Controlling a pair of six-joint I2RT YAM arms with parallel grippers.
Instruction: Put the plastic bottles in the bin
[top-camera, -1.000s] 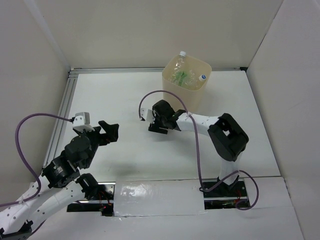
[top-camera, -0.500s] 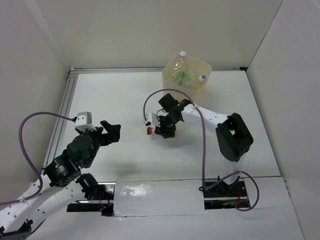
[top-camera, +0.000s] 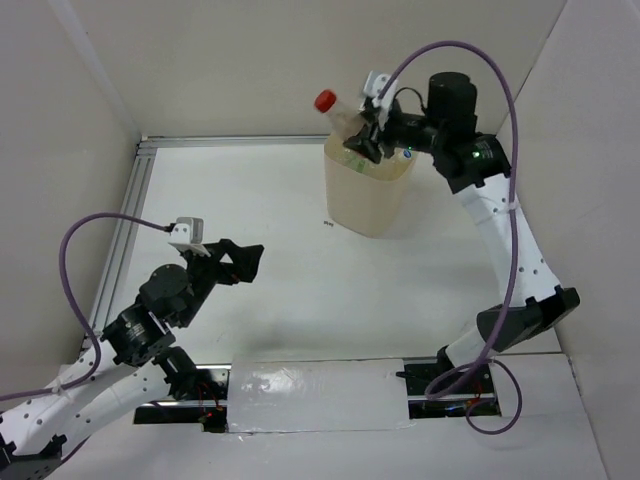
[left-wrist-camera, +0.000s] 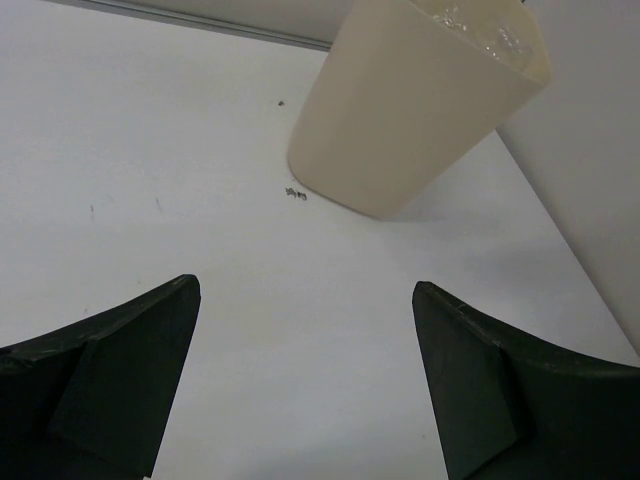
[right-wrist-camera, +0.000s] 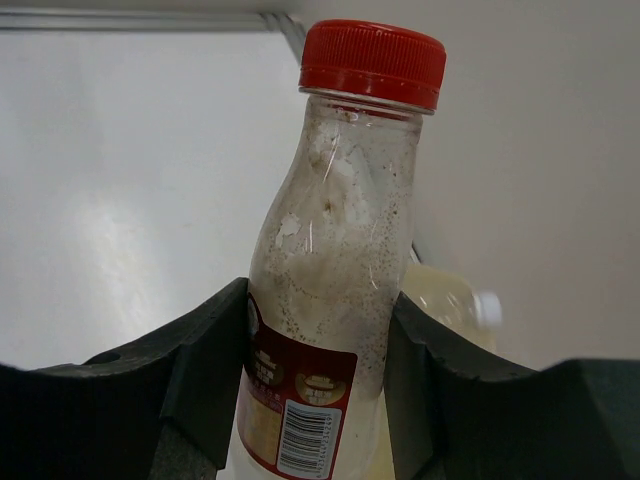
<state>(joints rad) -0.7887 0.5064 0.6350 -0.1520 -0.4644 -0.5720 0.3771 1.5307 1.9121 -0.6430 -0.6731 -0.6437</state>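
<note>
My right tool clamps the red-capped bottle by its body over the far bin, apparently for release; left tool gapes empty.

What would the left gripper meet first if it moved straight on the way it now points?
Probably the bare table: the open left gripper tilts down toward it. The bin stands farther on, slightly right; depth is unclear.
</note>
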